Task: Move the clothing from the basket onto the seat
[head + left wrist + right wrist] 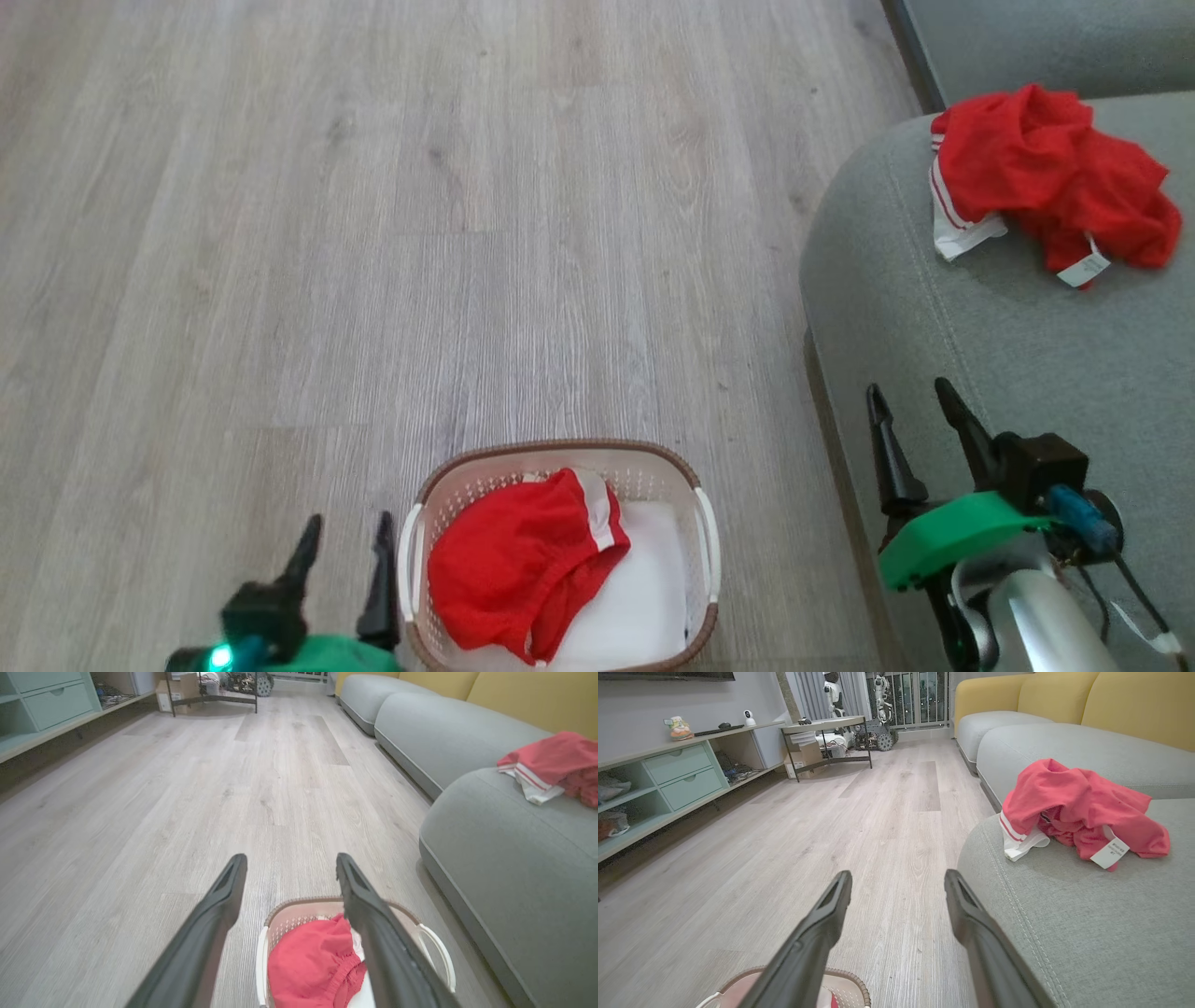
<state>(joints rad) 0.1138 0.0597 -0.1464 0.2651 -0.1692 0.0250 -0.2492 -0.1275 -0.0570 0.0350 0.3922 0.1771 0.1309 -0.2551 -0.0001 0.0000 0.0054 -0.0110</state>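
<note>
One red garment (518, 569) lies crumpled in the cream basket (560, 449). The other garment (1046, 159) sits bunched on the grey-green seat (1027, 345).

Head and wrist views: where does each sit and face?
Head: on the head, looking down at basket and seat; left gripper, right gripper low.
Left wrist: on left arm, along its open fingers, over the basket.
Right wrist: on right arm, along its open fingers, by the seat's edge.
Shared: all show the red garment on the seat.
</note>
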